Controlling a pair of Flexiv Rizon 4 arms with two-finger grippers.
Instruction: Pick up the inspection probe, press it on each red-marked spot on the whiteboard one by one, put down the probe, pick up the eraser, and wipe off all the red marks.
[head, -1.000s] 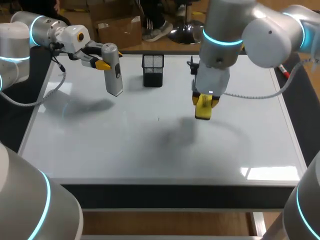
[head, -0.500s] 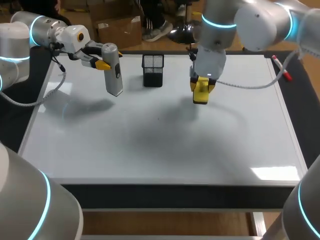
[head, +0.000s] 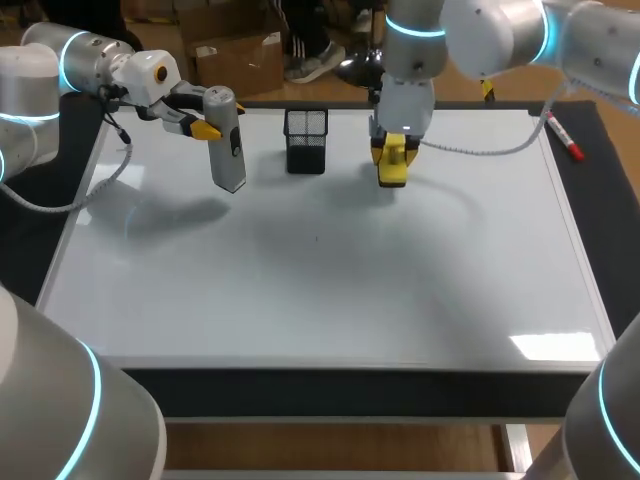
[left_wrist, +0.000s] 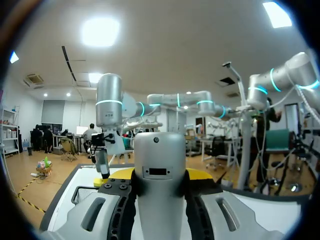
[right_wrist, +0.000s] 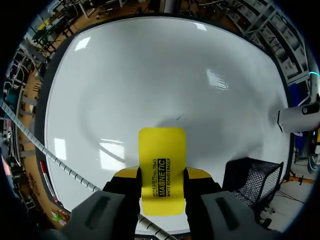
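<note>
My left gripper (head: 207, 118) is shut on the grey inspection probe (head: 227, 140), holding it upright above the whiteboard's (head: 320, 290) far left part. From the left wrist the probe (left_wrist: 159, 170) stands between the yellow-tipped fingers (left_wrist: 111, 187). My right gripper (head: 394, 158) is shut on the yellow eraser (head: 393, 164), near the board's far edge, right of the mesh cup. In the right wrist view the eraser (right_wrist: 161, 167) sticks out between the fingers over the white surface (right_wrist: 150, 80). I see no red marks on the board.
A black mesh pen cup (head: 305, 140) stands at the far middle of the board, also beside the right gripper (right_wrist: 250, 184). A red marker (head: 561, 135) lies at the board's far right edge.
My right arm has carried the eraser from the board's middle toward the far edge, nearer the mesh cup. The left arm and probe have stayed still.
</note>
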